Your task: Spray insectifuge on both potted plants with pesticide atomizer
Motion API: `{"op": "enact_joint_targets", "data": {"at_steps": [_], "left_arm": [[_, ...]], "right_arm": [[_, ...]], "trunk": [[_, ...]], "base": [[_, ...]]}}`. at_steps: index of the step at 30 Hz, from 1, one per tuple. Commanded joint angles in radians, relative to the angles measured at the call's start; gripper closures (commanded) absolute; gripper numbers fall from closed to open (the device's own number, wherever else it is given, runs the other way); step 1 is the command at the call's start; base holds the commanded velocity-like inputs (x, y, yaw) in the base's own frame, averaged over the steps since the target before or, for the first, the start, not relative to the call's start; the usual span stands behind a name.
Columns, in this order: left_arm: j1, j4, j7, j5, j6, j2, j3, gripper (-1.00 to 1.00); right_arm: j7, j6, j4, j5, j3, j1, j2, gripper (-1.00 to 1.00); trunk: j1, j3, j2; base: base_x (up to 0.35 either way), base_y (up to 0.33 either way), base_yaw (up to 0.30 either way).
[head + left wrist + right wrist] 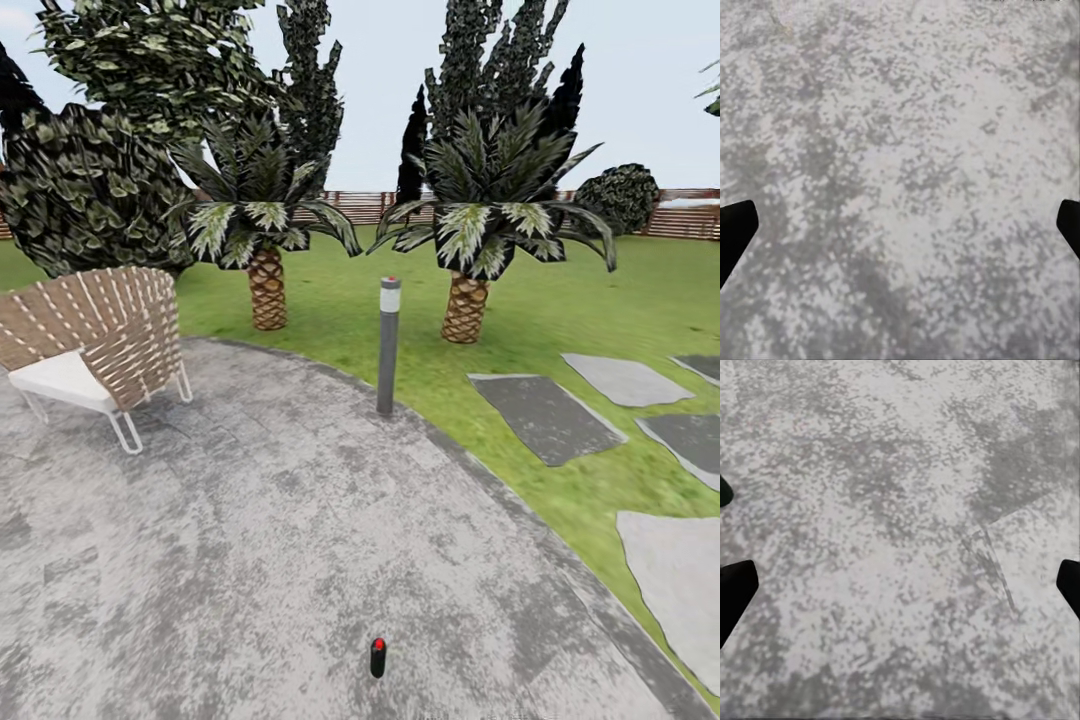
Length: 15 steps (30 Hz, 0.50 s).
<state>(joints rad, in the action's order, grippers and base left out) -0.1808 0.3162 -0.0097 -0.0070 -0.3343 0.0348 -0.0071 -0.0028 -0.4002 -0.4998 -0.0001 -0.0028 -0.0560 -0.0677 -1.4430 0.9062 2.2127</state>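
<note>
Grey paving [250,520] under both spread, empty hands; I judge nothing started: the atomizer is in view, the potted plants remain to find.

A garden: lawn [560,300], palms [268,215], slat fence [690,215], paved patio [250,540], woven chair [95,345].

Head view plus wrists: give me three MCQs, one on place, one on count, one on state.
1. Where does the grey post lamp stand?
A. at the paved patio's edge
B. on a stepping stone
C. against the fence

2. How many palms with striped leaves?
A. one
B. two
C. four

3. The left gripper's fingers are:
A. clamped on a bottle
B. spread wide, nothing between them
C. pressed together

Answers: 1 A, its base meets the paving's curved border. 2 B, left palm, right palm. 3 B, dark tips sit at opposite edges over bare paving.
</note>
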Motion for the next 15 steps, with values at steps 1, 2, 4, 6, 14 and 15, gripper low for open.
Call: {"op": "enact_joint_targets", "data": {"at_steps": [1, 2, 4, 6, 14, 15], "left_arm": [[0.000, 0.000, -0.001, -0.001, -0.003, 0.000, -0.001, -1.00], [0.000, 0.000, -0.001, -0.001, -0.003, 0.000, -0.001, -1.00], [0.000, 0.000, -0.001, -0.001, -0.003, 0.000, -0.001, -1.00], [0.000, 0.000, -0.001, -0.001, -0.003, 0.000, -0.001, -1.00], [0.000, 0.000, -0.001, -0.001, -0.003, 0.000, -0.001, -1.00], [0.000, 0.000, -0.001, -0.001, -0.003, 0.000, -0.001, -1.00]], "right_arm": [[0.000, -0.003, 0.001, 0.000, 0.000, -0.001, 0.000, -1.00], [0.000, -0.003, 0.001, 0.000, 0.000, -0.001, 0.000, -1.00], [0.000, -0.003, 0.001, 0.000, 0.000, -0.001, 0.000, -1.00], [0.000, -0.003, 0.001, 0.000, 0.000, -0.001, 0.000, -1.00], [0.000, -0.003, 0.001, 0.000, 0.000, -0.001, 0.000, -1.00], [0.000, -0.003, 0.001, 0.000, 0.000, -0.001, 0.000, -1.00]], "trunk": [[0.000, 0.001, 0.000], [0.000, 0.001, 0.000], [0.000, 0.001, 0.000], [0.000, 0.001, 0.000], [0.000, 0.001, 0.000], [0.000, 0.001, 0.000]], "base": [[0.000, -0.273, -0.260], [0.000, -0.273, -0.261], [0.000, -0.273, -0.261], [0.000, -0.273, -0.261], [0.000, -0.273, -0.261], [0.000, -0.273, -0.261]]}}
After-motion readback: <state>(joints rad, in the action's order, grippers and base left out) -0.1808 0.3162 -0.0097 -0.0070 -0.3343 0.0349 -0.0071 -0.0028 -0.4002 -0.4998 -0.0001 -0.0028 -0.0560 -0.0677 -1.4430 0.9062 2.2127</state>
